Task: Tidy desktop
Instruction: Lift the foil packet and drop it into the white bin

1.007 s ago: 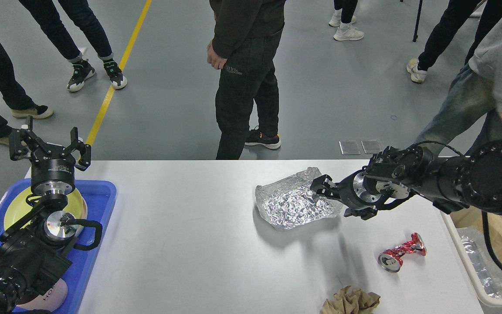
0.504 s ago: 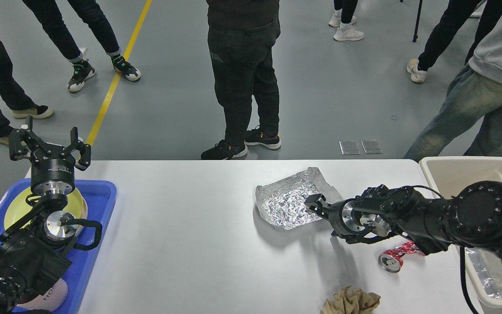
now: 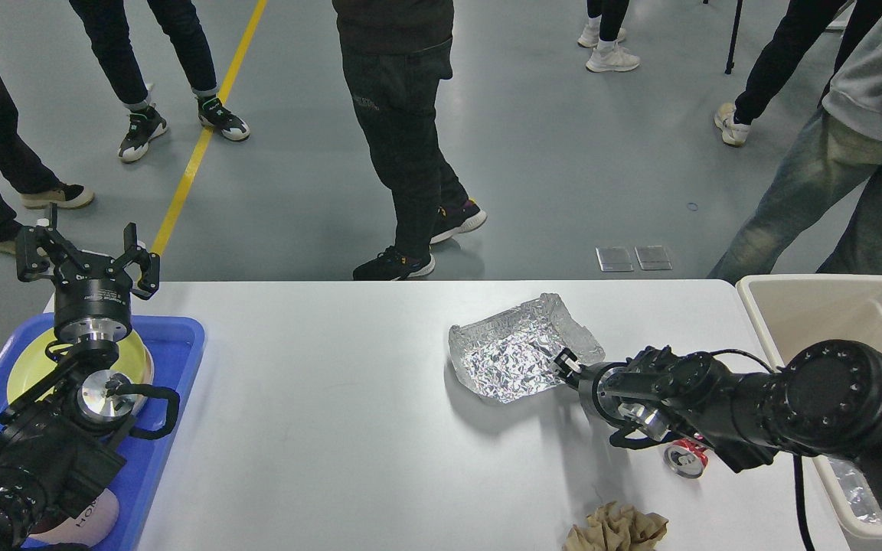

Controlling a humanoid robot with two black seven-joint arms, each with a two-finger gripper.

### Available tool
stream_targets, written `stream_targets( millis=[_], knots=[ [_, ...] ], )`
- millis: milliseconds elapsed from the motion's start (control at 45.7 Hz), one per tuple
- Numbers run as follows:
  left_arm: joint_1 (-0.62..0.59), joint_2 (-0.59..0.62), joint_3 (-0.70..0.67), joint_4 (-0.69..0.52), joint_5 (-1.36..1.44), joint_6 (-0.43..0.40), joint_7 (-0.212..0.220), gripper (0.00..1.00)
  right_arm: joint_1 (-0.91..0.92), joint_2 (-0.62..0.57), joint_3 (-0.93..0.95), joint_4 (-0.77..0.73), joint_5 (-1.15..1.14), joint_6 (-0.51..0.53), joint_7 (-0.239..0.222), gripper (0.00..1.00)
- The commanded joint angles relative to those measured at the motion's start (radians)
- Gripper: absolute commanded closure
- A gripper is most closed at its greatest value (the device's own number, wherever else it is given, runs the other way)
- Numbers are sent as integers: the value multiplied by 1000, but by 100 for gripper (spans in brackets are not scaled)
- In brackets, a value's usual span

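The white desktop (image 3: 334, 413) carries a crumpled silver foil tray (image 3: 514, 356) right of centre. A crushed red can (image 3: 684, 458) lies partly hidden under my right arm, and a wad of brown paper (image 3: 615, 528) sits at the front edge. My right gripper (image 3: 566, 364) is low at the foil tray's near right edge and touches it. It is seen from the side, with its fingers nearly closed. My left gripper (image 3: 87, 259) stands upright and open above the far end of the blue tray (image 3: 177, 337), holding nothing.
A yellow plate (image 3: 135, 360) lies in the blue tray. A pale cup (image 3: 93, 522) sits at the tray's near end. A beige bin (image 3: 816, 302) stands off the table's right side with foil inside. Several people stand on the floor beyond the far edge.
My right arm has dropped from above the foil tray and swung nearer, bringing its gripper down to the tray's near right edge and uncovering the beige bin. The left arm has not moved.
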Motion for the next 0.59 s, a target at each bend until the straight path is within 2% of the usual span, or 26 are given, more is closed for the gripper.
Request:
stream_targets(
  millis=[0,153,416,569],
  knots=[
    [0,0,0,1,0,0,0,4,6,-3,0,2,0,0,0,92],
    [0,0,0,1,0,0,0,4,36,-12,-1,17,0,1,-1,100],
    [0,0,0,1,0,0,0,4,161,-93,-18,143,-4,29,0,100],
    [0,0,0,1,0,0,0,4,354,-208,-39,268,-6,136,0,100]
  ],
)
